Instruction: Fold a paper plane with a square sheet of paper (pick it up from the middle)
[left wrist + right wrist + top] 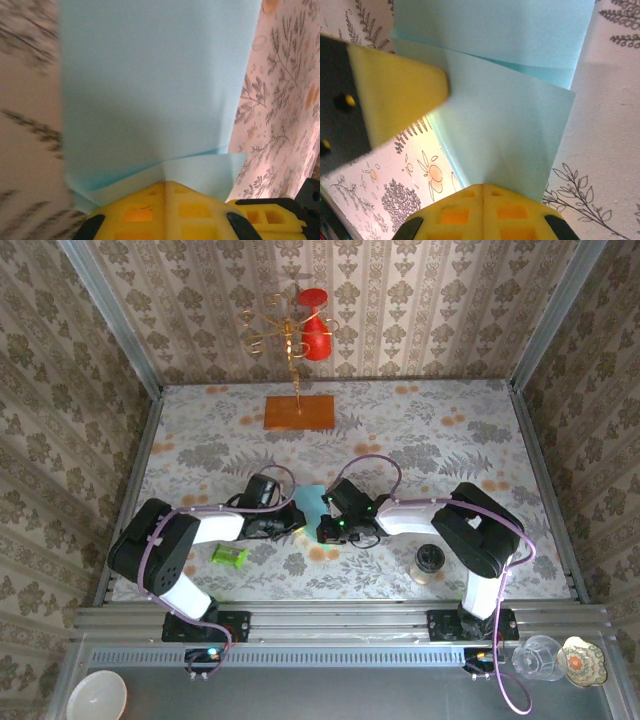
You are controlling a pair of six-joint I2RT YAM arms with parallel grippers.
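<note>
The square sheet of paper [310, 498] sits at the middle of the floral table [450, 455], a light-blue patch between the two wrists. Close up it shows more than one layer, with a folded flap lying over the larger face and a crease running across it. Whether it rests flat on the cloth or is raised off it cannot be told. In the left wrist view the left gripper [165, 186] meets the sheet at 6 o'clock, its yellow fingers pressed together with the edge of the flap pinched between them. In the right wrist view the right gripper [482, 187] does the same at 6 o'clock, its fingers tight together on the lower edge of the front layer. Here a yellow finger [395, 95] of the left gripper reaches in from 9 o'clock and overlaps the paper's side. From above, the left wrist lies at 8 o'clock of the sheet and the right wrist at 4 o'clock, both just beside it. Further out, an orange wooden board [299, 413] lies at 12 o'clock, with a gold stand [292, 340] rising from it and carrying a red piece [316, 330]. A small green packet [229, 556] lies at 8 o'clock beside the left arm, and a dark-lidded jar [429, 562] stands at 4 o'clock by the right arm. Off the table edge, a white bowl [97, 695] sits at 7 o'clock and a clear glass [538, 655] at 5 o'clock.
</note>
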